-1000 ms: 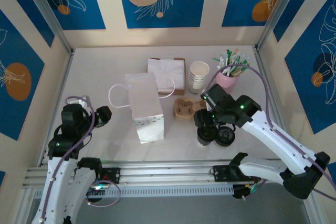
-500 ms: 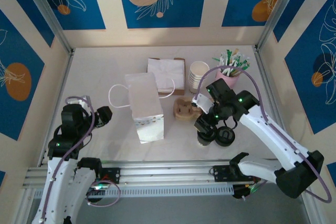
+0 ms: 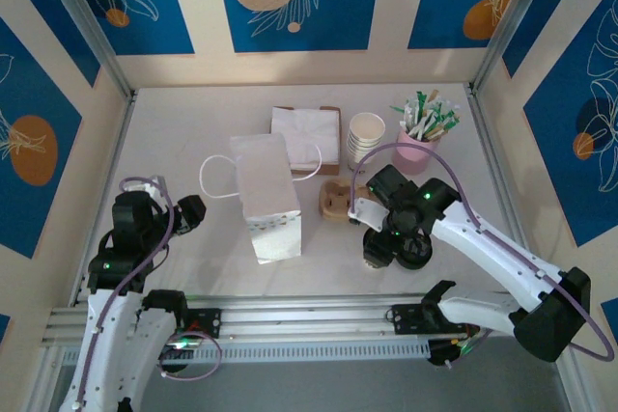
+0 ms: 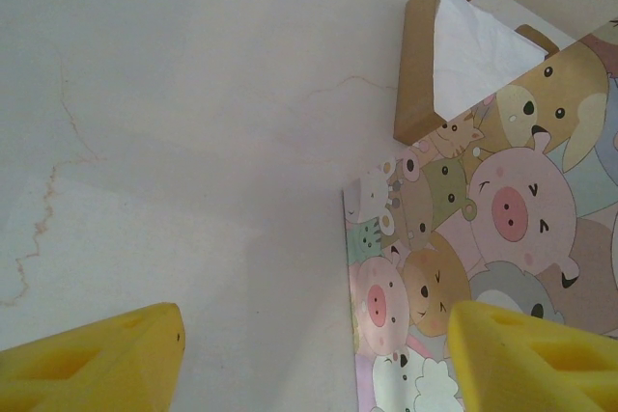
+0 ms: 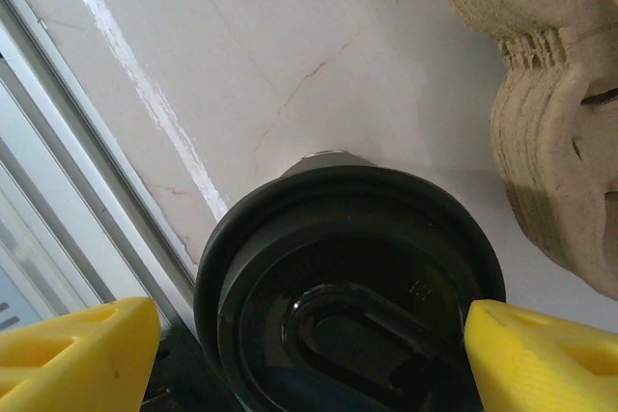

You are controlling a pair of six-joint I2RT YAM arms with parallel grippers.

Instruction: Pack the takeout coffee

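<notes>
Takeout coffee (image 5: 348,229) stands at the lower middle of the right wrist view, black lid up, just beside the brown cup carrier (image 5: 560,113) at the upper right. The right gripper (image 5: 309,335) hangs over it, yellow fingers (image 5: 77,354) spread to either side of the lid. At the lower left of the top view, the left gripper (image 3: 188,211) is spread wide and empty beside the paper bag (image 3: 266,195).

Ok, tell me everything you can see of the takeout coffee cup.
The takeout coffee is a small pale cup under a round, glossy black plastic lid with a raised rim and recessed oval centre. It stands upright on the pale marbled table, near but apart from the brown pulp carrier. The open right tool straddles the lid.
</notes>
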